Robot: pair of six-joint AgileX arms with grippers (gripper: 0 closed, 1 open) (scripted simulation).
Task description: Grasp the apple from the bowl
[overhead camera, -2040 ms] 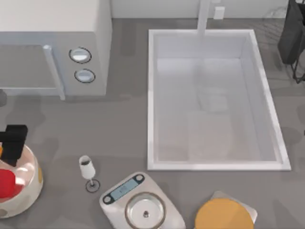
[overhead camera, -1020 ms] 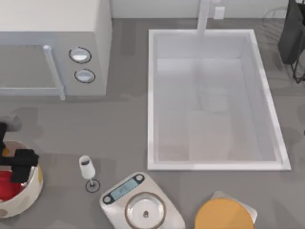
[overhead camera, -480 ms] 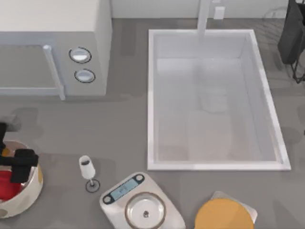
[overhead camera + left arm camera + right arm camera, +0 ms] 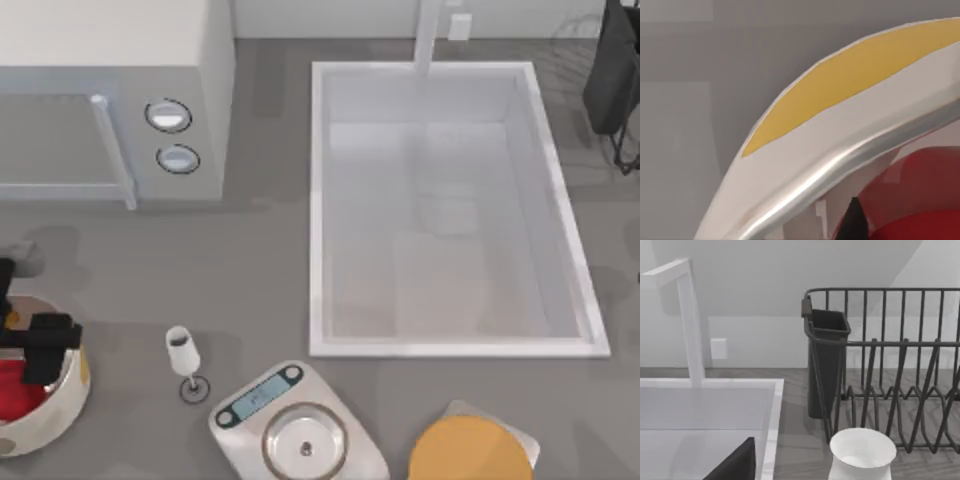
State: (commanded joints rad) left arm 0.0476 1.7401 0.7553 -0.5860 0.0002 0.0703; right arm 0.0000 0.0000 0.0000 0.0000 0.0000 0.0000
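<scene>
There, the left gripper (image 4: 35,350) sat inside the bowl (image 4: 62,408), touching the apple (image 4: 15,392); its grip I couldn't tell.

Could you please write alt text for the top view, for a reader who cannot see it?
At the table's left edge, the left end effector reaches into the cream bowl over the red apple. Nearby stand a wine glass, a scale and an orange disc; a microwave sits behind, and a sink at right.

Grey counter (image 4: 260,280), white sink (image 4: 445,210), microwave (image 4: 110,100), pale wall (image 4: 790,270)
</scene>
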